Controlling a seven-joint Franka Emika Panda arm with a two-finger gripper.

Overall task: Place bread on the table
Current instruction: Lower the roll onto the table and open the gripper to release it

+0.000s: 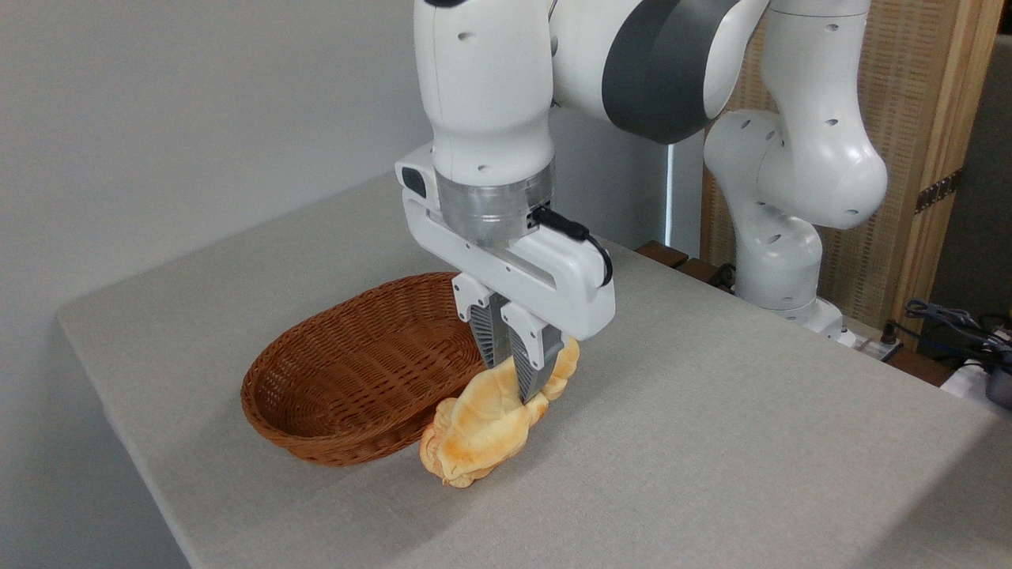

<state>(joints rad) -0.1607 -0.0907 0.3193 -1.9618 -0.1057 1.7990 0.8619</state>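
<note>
The jaws [518, 371] are starting to open on the bread [494, 415], near its upper end, so the loaf hangs tilted with its lower end down by the bench [711, 442], just right of the basket [348, 371]. The basket looks empty. Low in front, at the loaf's lower end, sits a lumpy pale mass [455, 462] that may be a separate small roll; the loaf covers most of it, and I cannot tell where one stops and the other starts.

The main risk, as I judge it, is the landing spot. As the bread is let go here it may come down on that lump or against the basket wall, then tip, roll, or end up leaning rather than lying flat on the bench. Pressing lower could shove the lump aside or nudge the basket. The grip sits off-centre, so the loaf could also swing or slip as it is lowered.
</note>
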